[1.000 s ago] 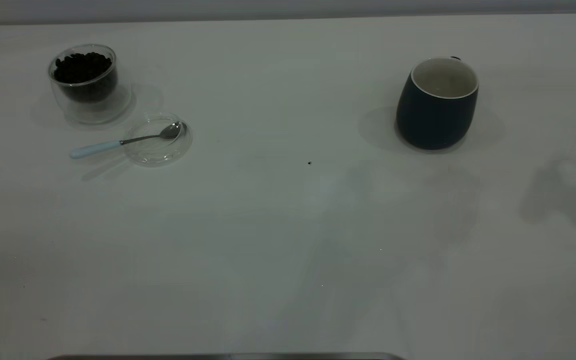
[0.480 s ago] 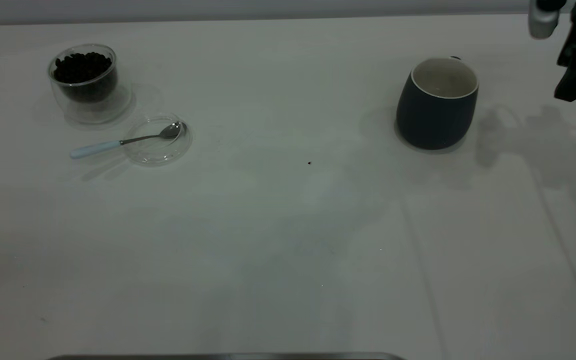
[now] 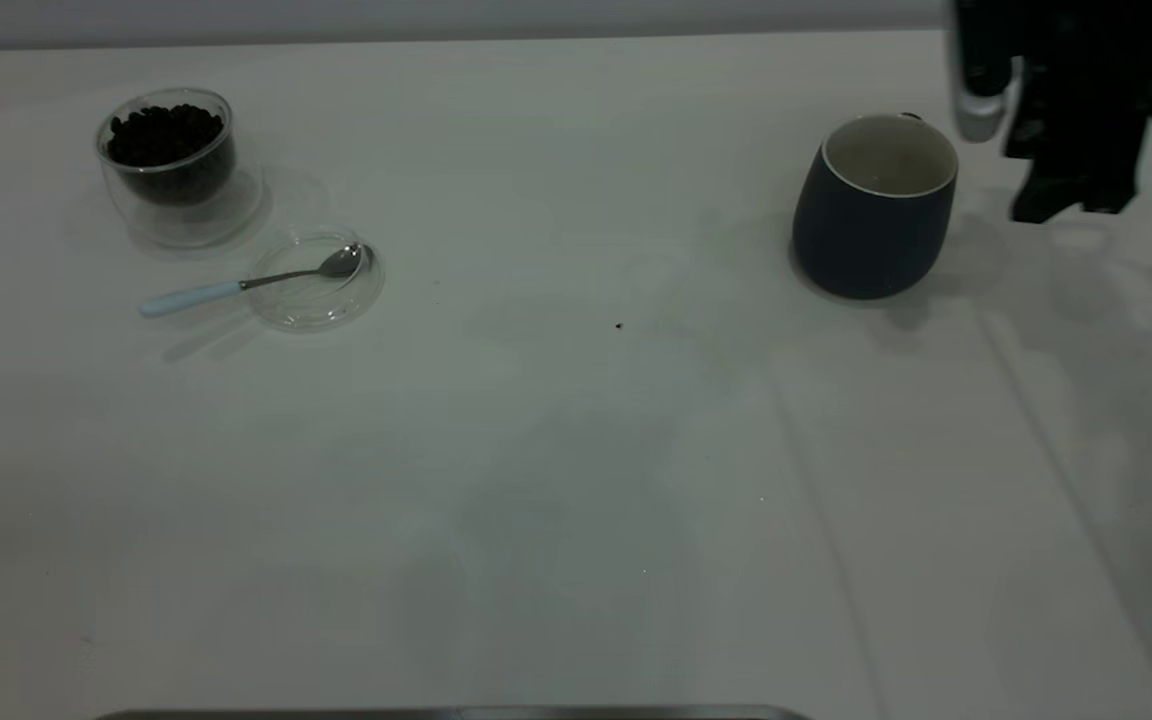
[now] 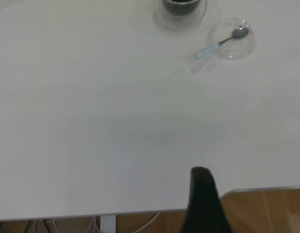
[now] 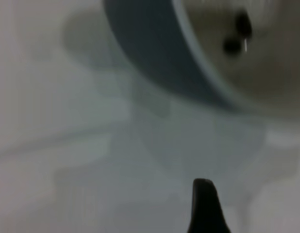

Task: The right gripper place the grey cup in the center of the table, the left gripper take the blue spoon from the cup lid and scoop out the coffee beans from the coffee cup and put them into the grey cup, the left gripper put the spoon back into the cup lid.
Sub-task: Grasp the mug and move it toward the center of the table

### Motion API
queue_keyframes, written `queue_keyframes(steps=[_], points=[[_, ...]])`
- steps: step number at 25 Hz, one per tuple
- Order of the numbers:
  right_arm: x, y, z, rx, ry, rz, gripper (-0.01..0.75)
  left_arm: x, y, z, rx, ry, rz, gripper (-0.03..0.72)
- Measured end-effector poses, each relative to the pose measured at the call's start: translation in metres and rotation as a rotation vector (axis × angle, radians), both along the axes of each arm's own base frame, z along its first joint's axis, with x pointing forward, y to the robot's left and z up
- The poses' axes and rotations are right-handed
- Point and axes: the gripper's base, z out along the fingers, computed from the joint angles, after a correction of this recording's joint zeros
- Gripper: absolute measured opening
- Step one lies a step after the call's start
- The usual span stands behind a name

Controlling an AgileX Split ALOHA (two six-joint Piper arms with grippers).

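The grey cup (image 3: 874,205) stands upright at the right of the table (image 3: 576,480), its white inside showing. My right gripper (image 3: 1066,195) hangs just to the right of it, apart from it; in the right wrist view the grey cup (image 5: 155,58) looms close ahead of the right gripper (image 5: 204,204). At the far left the coffee cup (image 3: 171,170) holds coffee beans (image 3: 164,135). Beside it the blue spoon (image 3: 236,285) rests with its bowl in the cup lid (image 3: 316,295). My left gripper (image 4: 202,194) hovers at the table's edge, far from the blue spoon (image 4: 213,47) and cup lid (image 4: 235,43).
A tiny dark speck (image 3: 619,325) lies near the table's middle. The wide span between the lid and the grey cup holds nothing else. A dark strip (image 3: 456,713) runs along the near edge. Wooden floor (image 4: 266,211) shows past the table's edge in the left wrist view.
The right arm came into view at the top right and moved left and down, ending close beside the grey cup. The cups, lid and spoon have not moved.
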Motion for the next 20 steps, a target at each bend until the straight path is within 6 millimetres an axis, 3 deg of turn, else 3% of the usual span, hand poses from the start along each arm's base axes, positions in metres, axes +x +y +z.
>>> queue_keyframes(steps=[8, 20], points=[[-0.009, 0.068, 0.002, 0.027, -0.043, 0.132, 0.459, 0.0, 0.0, 0.0, 0.0, 0.0, 0.0, 0.592], [-0.048, 0.184, 0.01, 0.162, -0.173, 0.275, 0.459, 0.0, 0.0, 0.0, -0.001, 0.0, 0.001, 0.592]])
